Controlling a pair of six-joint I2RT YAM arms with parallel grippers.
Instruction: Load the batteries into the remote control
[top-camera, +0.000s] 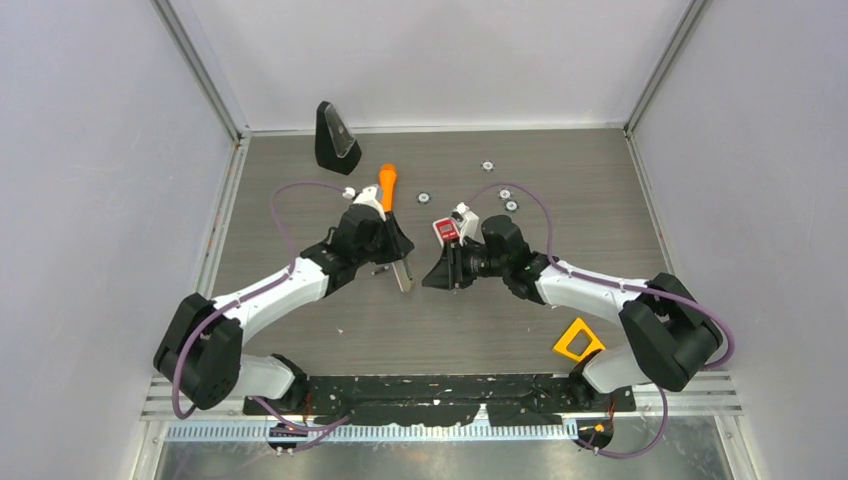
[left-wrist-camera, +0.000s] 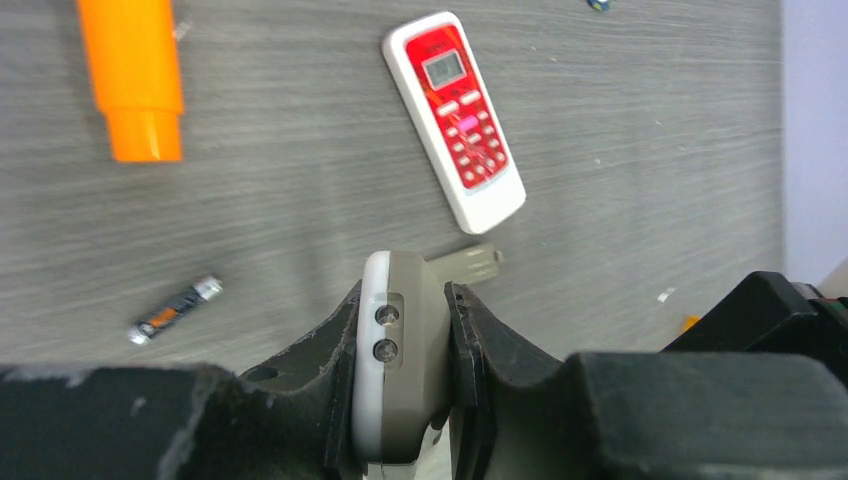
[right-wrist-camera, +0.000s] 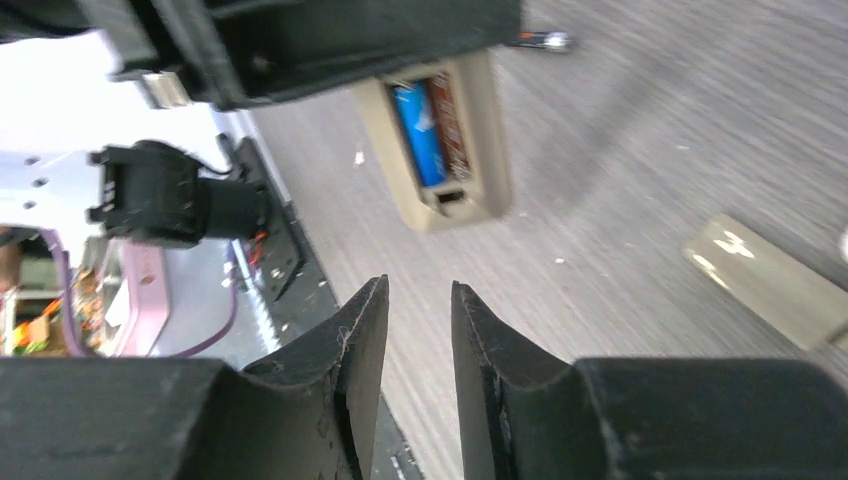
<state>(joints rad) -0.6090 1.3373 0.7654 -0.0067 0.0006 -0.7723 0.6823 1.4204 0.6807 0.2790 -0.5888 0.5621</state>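
here, left claw (left-wrist-camera: 405, 300) clamping beige remote (left-wrist-camera: 410, 355), partly hidden, right claw (right-wrist-camera: 418, 300) ajar, empty

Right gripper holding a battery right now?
No, the right gripper is empty, jaws apart; a blue battery sits inside the beige remote.
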